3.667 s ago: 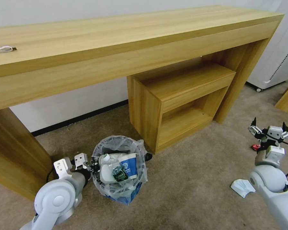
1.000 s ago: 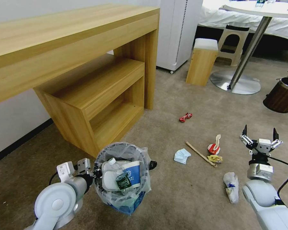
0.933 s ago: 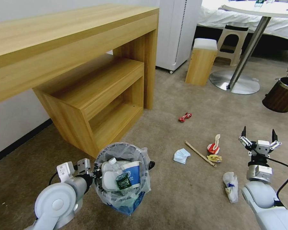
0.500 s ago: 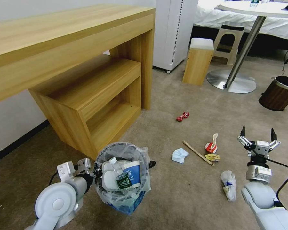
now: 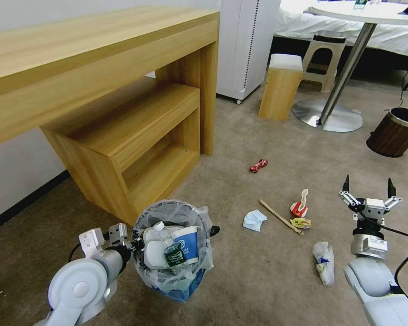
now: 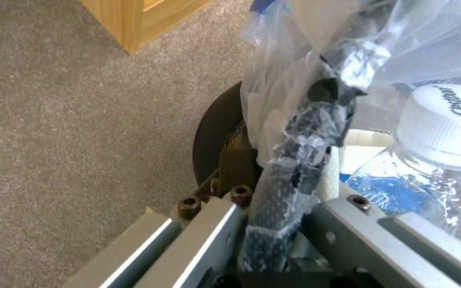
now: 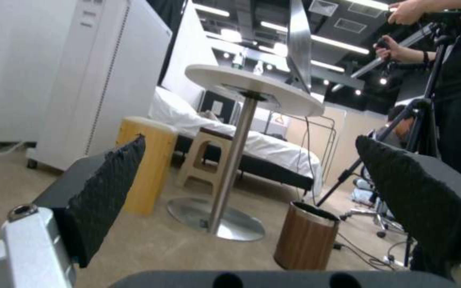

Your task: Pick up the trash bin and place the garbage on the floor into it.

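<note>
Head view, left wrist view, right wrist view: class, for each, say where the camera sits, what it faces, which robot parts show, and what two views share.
Head view: on the head, looking down at beige carpet floor; left gripper grips the dark wire trash bin with its clear bag, right gripper open.
Left wrist view: on the left wrist, facing the bin rim clamped between its fingers.
Right wrist view: on the right wrist, facing across the room between its fingers.
Shared: the brown wood-grain bin, in head and right wrist views.

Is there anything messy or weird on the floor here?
Yes. Litter lies scattered on the beige carpet: a red wrapper, a light-blue face mask, a wooden stick, a red paper cup and a crumpled bag. The trash bin is already heaped full.
</note>
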### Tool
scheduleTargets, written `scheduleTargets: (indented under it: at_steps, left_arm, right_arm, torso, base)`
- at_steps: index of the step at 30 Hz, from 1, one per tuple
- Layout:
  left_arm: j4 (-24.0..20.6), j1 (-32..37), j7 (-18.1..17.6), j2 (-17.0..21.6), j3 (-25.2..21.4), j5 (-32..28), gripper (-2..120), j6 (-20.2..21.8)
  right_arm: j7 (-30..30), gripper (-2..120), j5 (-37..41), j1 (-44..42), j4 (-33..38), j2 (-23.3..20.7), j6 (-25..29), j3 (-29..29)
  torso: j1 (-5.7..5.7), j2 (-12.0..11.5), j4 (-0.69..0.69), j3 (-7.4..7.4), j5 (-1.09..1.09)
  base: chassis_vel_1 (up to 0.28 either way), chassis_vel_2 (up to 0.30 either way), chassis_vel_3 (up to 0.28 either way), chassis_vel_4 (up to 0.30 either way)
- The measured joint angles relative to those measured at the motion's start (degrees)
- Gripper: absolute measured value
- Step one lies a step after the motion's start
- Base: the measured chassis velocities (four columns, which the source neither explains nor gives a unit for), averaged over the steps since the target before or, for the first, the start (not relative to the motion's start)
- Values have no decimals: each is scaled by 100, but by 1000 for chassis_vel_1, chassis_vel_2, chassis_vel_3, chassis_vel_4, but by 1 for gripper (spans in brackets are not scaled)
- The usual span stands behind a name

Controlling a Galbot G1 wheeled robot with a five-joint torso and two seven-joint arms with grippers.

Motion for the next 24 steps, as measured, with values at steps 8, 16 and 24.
scheduleTargets:
  at_steps: [8, 16, 24]
  left_arm:
    - [-11, 33, 4, -28, -21, 21, 0, -1]
    - [-19, 48, 12, -57, -22, 38, 0, -4]
    - [-17, 52, 22, -94, -13, 60, 0, -5]
  right_arm:
    - [1, 100, -18, -48, 47, 23, -73, 58]
    - [-27, 100, -27, -119, 67, 49, -18, 76]
    - [-53, 99, -15, -112, 16, 66, 74, 79]
  torso:
    - [0, 0, 1, 0, 0]
    - [-1, 0, 1, -1, 0]
    - [0, 0, 0, 0, 1]
  base:
    - [0, 0, 0, 0]
    - [-12, 13, 7, -19]
    - [-131, 137, 136, -147]
